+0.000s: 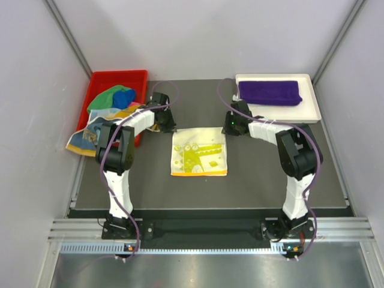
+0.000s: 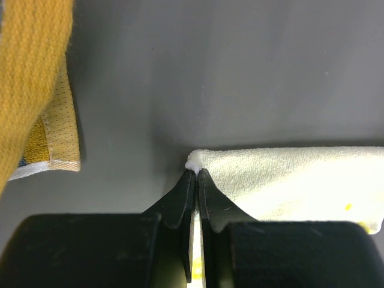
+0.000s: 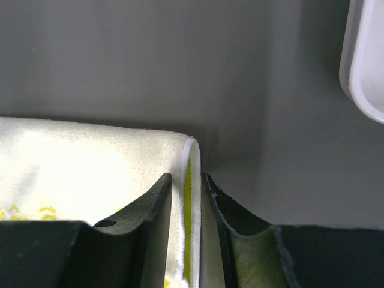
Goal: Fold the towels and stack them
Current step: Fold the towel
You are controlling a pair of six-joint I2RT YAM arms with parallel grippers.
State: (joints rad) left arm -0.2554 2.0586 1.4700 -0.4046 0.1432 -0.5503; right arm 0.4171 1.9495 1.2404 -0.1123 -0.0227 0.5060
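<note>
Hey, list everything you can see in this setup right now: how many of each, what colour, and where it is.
pale yellow towel: one, pale yellow with green print, flat in the middle of the table
purple towel: one, deep purple, folded, in the white tray
multicoloured towels: a heap, count unclear, green, blue and orange, in the red bin, one spilling over its near left corner
red bin: one, red, far left
white tray: one, white, far right
table: one, dark grey top
left arm: one, white and black, left side
right arm: one, white and black, right side
left tool: one, black, shut on the yellow towel's far left corner
right tool: one, black, closing on its far right corner
</note>
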